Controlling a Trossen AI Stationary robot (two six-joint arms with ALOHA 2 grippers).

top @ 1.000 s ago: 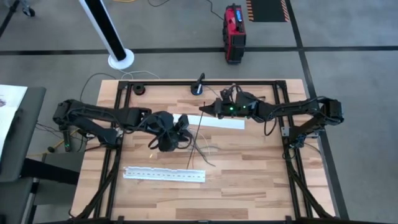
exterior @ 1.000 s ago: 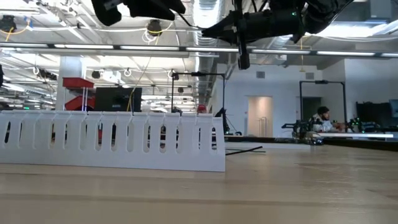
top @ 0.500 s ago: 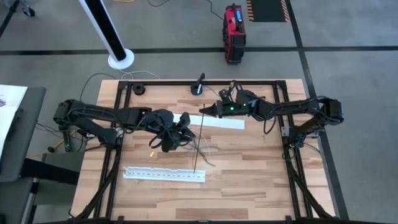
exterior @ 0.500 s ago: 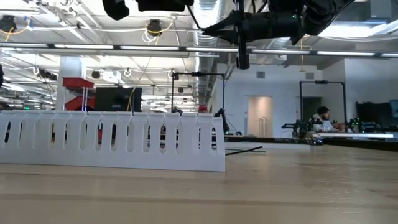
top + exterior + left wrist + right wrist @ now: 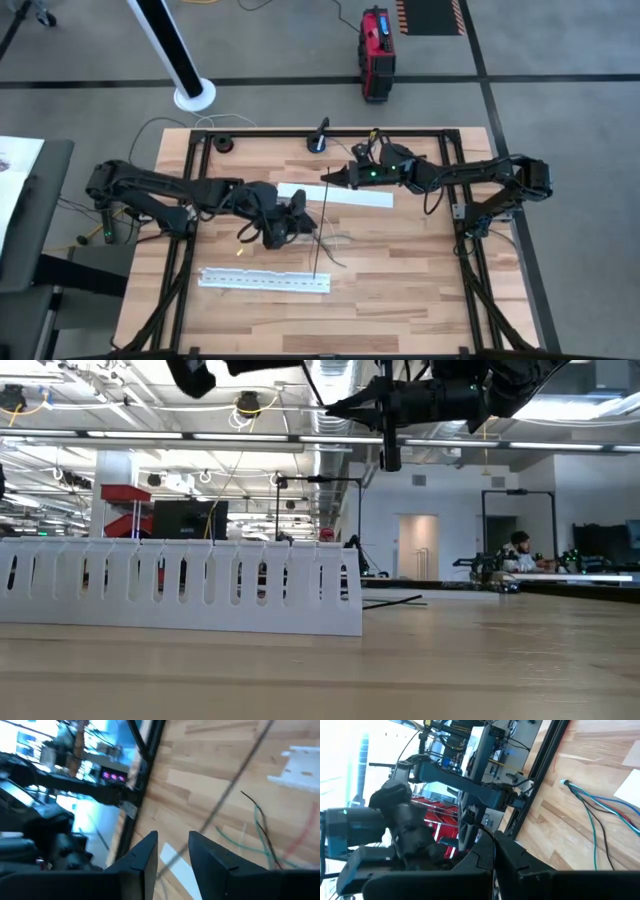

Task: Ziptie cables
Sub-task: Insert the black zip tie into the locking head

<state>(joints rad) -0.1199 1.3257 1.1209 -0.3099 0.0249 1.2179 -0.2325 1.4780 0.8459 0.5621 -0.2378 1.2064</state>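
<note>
High view first: your left gripper (image 5: 298,208) hovers near the table's (image 5: 420,290) middle, and your right gripper (image 5: 327,174) sits toward the far edge, pinching the top of a thin dark rod (image 5: 319,232) that slants down toward the near white strip (image 5: 264,281). The cables (image 5: 332,243) lie loose just right of that rod, between the two white strips, the far strip (image 5: 336,196) close behind. You have bare wood along the right and near edges.

Low view: the near white strip (image 5: 180,586) fences your left side; both arms hang overhead, and wood to the right lies open.

Left wrist view: your fingers (image 5: 141,862) stand apart with nothing between them, and the cables (image 5: 260,837) lie ahead.

Right wrist view: your fingers (image 5: 512,860) look pressed together; the cables (image 5: 592,812) trail near the dark frame rail (image 5: 545,757).
</note>
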